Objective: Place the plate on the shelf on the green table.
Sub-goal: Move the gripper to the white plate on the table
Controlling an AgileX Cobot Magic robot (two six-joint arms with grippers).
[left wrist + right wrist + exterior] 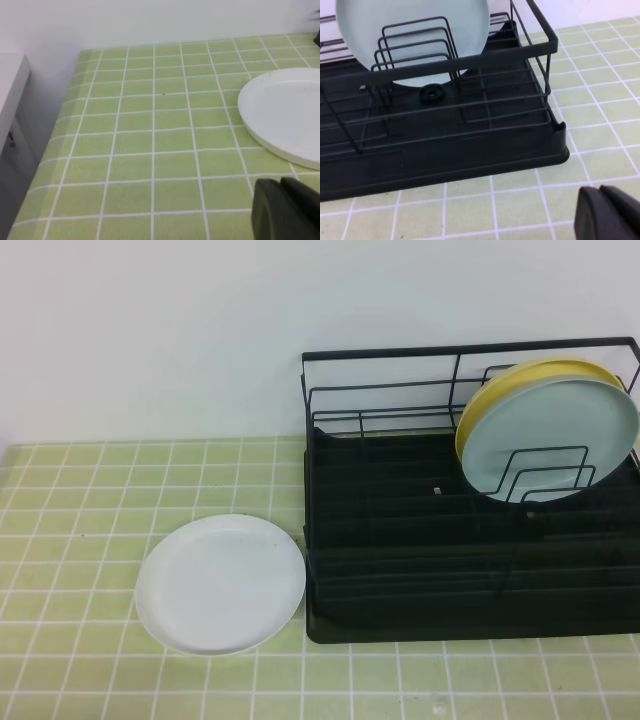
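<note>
All that shows of me is black — matte, smooth, no markings that I can make out. My left pincer [286, 209] appears as two blunt, rounded fingers pressed side by side with a thin seam between them. My right pincer [607, 214] looks the same — dark, rounded tips, slightly blurred, seam barely visible.

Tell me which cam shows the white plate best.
Exterior high: the whole white plate lies flat on the green table, left of the shelf. Left wrist shows only part, cut by the frame edge. Right wrist shows none.
</note>
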